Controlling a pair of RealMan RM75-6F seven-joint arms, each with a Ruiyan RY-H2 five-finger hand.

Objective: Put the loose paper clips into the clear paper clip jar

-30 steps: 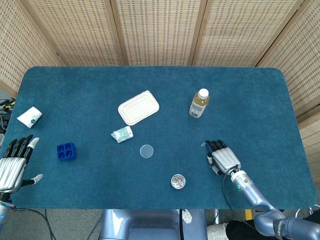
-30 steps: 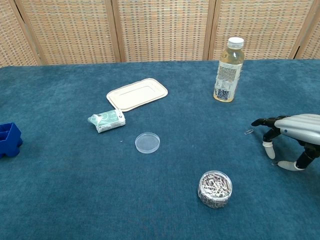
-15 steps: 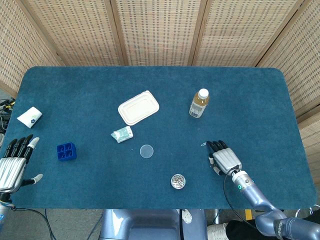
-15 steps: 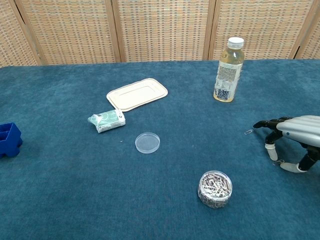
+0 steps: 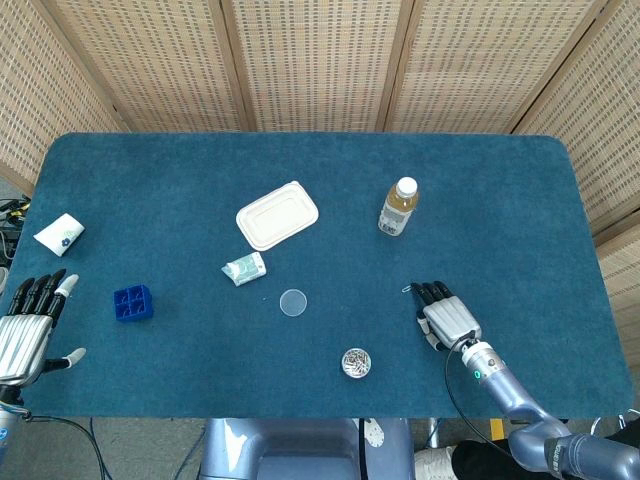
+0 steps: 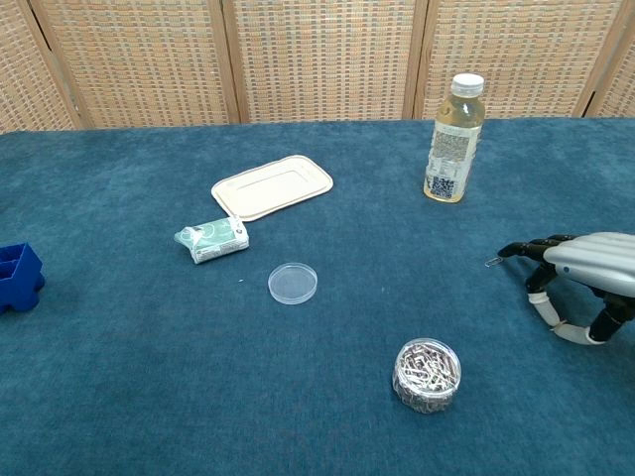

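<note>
right hand fingers spread, nothing held, over loose clip; pickup step, next pinch it & carry to jar.

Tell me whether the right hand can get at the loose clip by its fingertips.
Probably yes. The right hand hovers palm down with its fingers spread, their tips just beside the clip; only bare table lies between them, and the jar stands nearer the camera, out of the way.
</note>
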